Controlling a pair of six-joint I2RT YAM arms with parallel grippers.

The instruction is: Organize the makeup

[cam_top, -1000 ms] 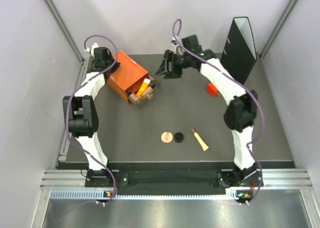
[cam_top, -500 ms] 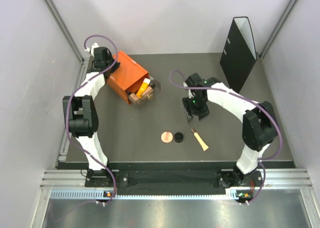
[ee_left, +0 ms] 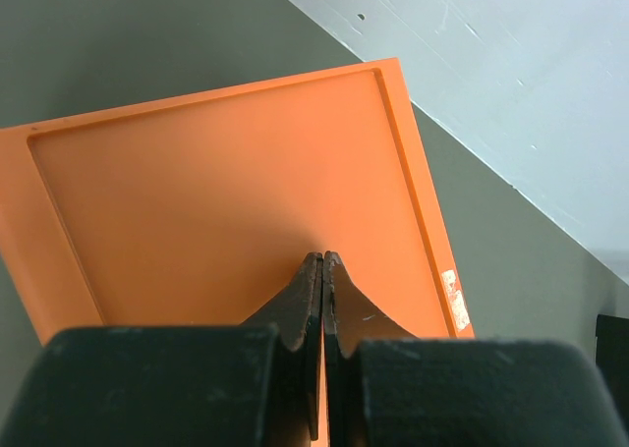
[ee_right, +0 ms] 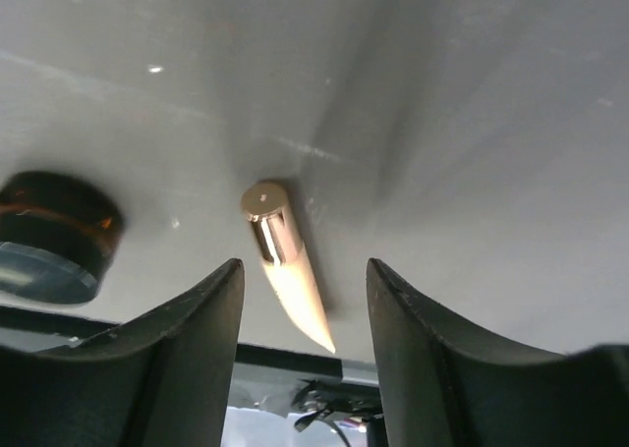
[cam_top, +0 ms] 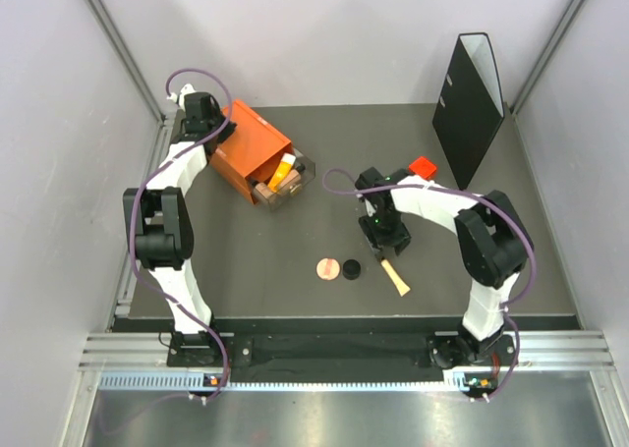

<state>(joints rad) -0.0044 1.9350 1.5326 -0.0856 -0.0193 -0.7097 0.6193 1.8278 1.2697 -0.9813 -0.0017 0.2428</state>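
Right gripper [ee_right: 305, 270] over the beige stick [ee_right: 282, 255], jaws apart either side of it. Left gripper [ee_left: 322, 262] pinched together.

In the top view, one end of the beige stick [cam_top: 397, 278] is covered by the right gripper [cam_top: 385, 249], whose jaws are hidden beneath its own body. The makeup [cam_top: 279, 180] in the drawer is too small to be told apart, and part of it is concealed under the orange drawer box [cam_top: 246, 150]. In the right wrist view, the small black disc [ee_right: 54, 233] is cut off by the left edge.
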